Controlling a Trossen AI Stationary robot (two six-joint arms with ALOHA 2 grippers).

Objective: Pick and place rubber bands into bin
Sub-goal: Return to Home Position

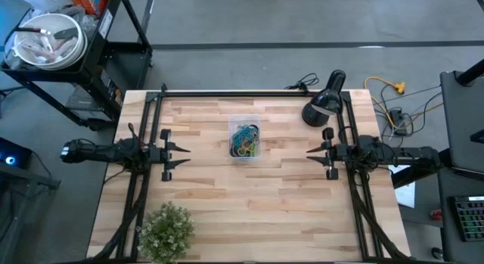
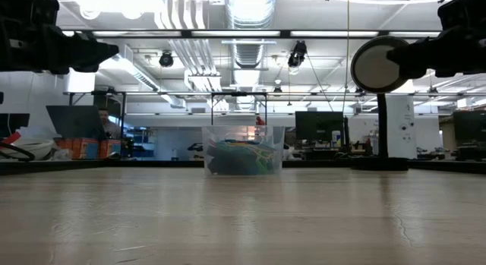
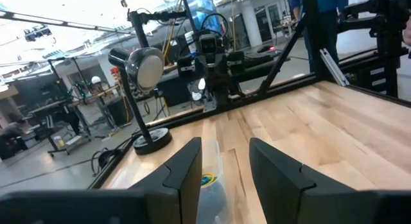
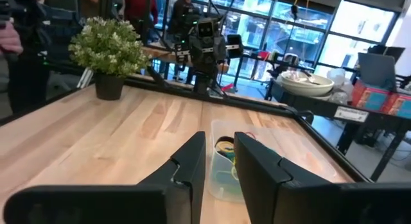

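The clear bin (image 1: 243, 137) stands on its base at the middle of the wooden table, toward the far edge, filled with a heap of rubber bands (image 1: 244, 140) in blue, green and yellow. It also shows in the low view as the bin (image 2: 243, 149) and past my right fingers as the bin (image 4: 247, 156). No loose bands show on the table. My left gripper (image 1: 181, 154) hovers open at the table's left side, pointing toward the bin. My right gripper (image 1: 311, 155) hovers open at the right side, facing it.
A black desk lamp (image 1: 324, 104) stands at the table's far right corner. A small potted plant (image 1: 166, 230) sits at the near left corner. Off the table, a round white bowl (image 1: 45, 38) rests on a cart at far left. Bare wood lies between both grippers and the bin.
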